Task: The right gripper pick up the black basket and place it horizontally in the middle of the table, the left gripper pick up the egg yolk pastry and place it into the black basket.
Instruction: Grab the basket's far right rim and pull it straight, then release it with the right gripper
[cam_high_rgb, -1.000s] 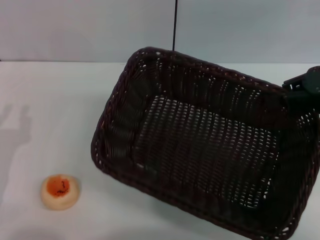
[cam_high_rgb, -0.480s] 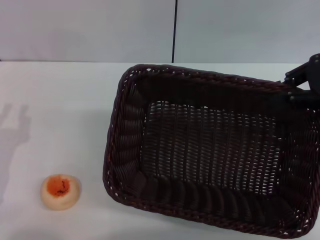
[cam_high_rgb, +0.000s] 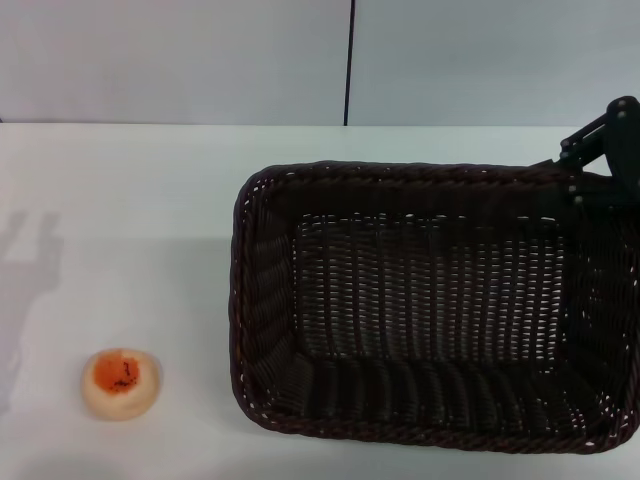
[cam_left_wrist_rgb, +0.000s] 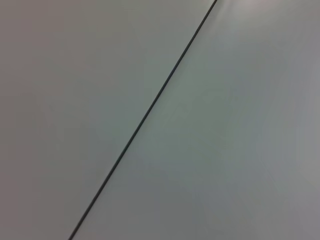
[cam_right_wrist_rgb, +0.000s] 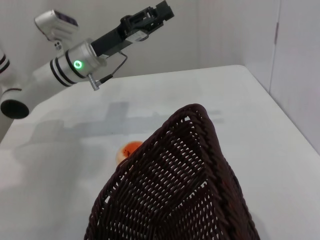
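Note:
The black basket (cam_high_rgb: 430, 320) is held tilted above the white table (cam_high_rgb: 130, 190), long side across, at centre-right. My right gripper (cam_high_rgb: 592, 168) is at the basket's far right corner, shut on its rim. The right wrist view shows the basket (cam_right_wrist_rgb: 175, 195) close up. The egg yolk pastry (cam_high_rgb: 120, 382) sits orange side up at the near left, well apart from the basket; it also shows past the basket rim in the right wrist view (cam_right_wrist_rgb: 131, 149). My left gripper (cam_right_wrist_rgb: 165, 10) hangs raised above the table's left side, open and empty; its shadow shows two separate fingers.
A grey wall with a dark vertical seam (cam_high_rgb: 349, 60) stands behind the table. The left arm's shadow (cam_high_rgb: 30, 260) falls on the table's left side. The left wrist view shows only the wall and its seam (cam_left_wrist_rgb: 145, 112).
The basket has turned from a tilted, skewed pose to sit square across the view, still held up and tilted. The right gripper shifted slightly back with it. The pastry has not moved.

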